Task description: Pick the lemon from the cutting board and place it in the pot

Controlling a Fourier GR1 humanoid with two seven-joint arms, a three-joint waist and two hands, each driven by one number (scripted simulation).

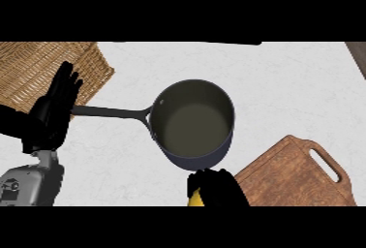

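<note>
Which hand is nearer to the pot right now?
Right. The right hand, curled round the lemon, is just below the pot rim. The left hand rests open beyond the handle's far end.

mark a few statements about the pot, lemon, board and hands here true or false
1. The dark round pot is empty inside. True.
2. The yellow lemon lies on the brown wooden cutting board. False: the black right hand is curled round it, left of the board.
3. The pot's long handle points toward the woven wicker basket. True.
4. The black left hand grips the pot's handle. False: it is open, fingers up, at the view's left.
</note>
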